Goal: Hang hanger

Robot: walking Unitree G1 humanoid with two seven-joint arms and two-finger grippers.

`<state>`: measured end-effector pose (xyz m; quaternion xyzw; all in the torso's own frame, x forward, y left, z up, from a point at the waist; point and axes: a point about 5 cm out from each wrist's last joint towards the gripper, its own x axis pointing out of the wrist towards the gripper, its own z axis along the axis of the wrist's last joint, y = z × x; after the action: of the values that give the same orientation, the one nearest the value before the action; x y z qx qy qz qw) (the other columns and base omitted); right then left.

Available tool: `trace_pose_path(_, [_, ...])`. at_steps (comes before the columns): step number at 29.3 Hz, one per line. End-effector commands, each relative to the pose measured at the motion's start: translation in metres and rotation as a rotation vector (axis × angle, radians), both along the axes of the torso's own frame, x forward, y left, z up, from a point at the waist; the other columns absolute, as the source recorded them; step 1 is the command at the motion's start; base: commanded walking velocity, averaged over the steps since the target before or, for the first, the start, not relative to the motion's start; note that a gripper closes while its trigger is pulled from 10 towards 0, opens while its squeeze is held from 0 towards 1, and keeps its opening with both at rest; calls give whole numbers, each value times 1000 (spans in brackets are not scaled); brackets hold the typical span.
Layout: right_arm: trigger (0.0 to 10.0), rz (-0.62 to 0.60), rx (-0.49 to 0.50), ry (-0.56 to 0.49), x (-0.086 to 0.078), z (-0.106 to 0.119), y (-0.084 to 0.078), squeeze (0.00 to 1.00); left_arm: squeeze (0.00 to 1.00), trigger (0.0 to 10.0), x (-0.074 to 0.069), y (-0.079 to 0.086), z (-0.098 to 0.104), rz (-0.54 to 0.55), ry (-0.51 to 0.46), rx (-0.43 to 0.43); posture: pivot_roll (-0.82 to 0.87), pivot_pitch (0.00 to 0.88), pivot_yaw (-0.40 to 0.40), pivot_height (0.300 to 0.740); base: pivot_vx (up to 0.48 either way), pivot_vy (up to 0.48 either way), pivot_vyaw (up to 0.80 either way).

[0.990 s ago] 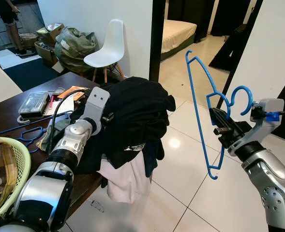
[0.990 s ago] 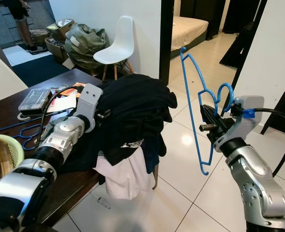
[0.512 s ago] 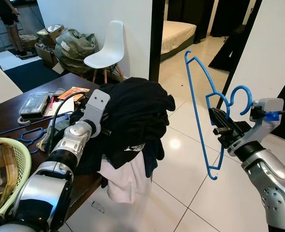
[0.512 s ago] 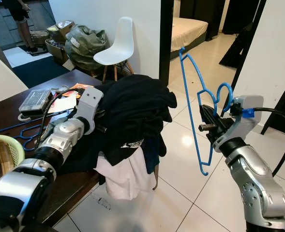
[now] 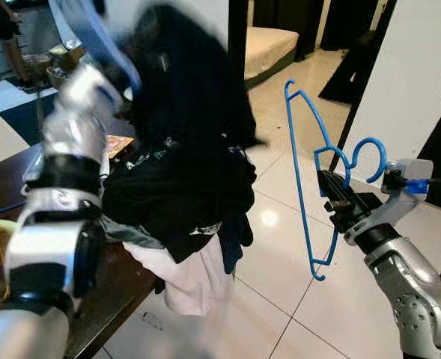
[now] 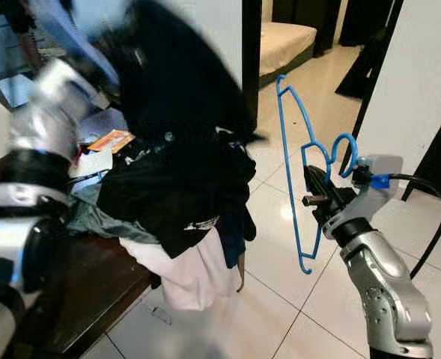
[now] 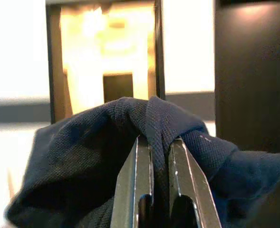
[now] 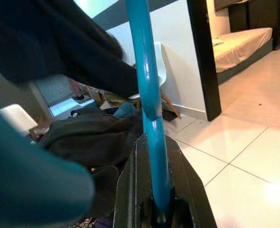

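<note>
Left arm has swung up since a second ago, lifting a dark garment [image 5: 183,97] above the table edge. Left gripper [image 7: 159,156] pinches navy cloth. Right gripper [image 8: 151,156] clamps the thin blue hanger [image 5: 302,157] upright over the floor.

A bright blue plastic hanger [image 5: 305,172] sits in black fingers [image 5: 338,202] on a silver arm. The raised knit garment [image 7: 82,137] is dark navy; pale pink cloth [image 5: 190,277] hangs below, over glossy white floor tiles [image 5: 280,299].
</note>
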<state>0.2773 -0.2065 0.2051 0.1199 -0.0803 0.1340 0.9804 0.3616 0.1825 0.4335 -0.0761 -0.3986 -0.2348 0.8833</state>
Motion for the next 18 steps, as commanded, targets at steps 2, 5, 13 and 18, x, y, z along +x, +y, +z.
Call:
trace_pose_path(2, [10000, 43, 15, -16, 2, 0, 9, 0, 0, 0, -25, 32, 30, 179, -146, -12, -131, 0, 42, 740, 0, 0, 394])
trace_pose_path(5, [10000, 109, -2, -18, 1, -1, 19, 0, 0, 0, -37, 65, 32, 459, -179, 17, -125, 0, 39, 740, 0, 0, 781])
trace_pose_path(13, [10000, 188, -2, -38, 2, 0, 31, 0, 0, 0, -67, 107, 26, 780, -166, 59, -86, 0, 26, 740, 0, 0, 781])
trace_pose_path(18, [10000, 211, -3, -39, 3, -1, 34, 0, 0, 0, -78, 111, 28, 840, -175, 87, -76, 0, 26, 740, 0, 0, 781])
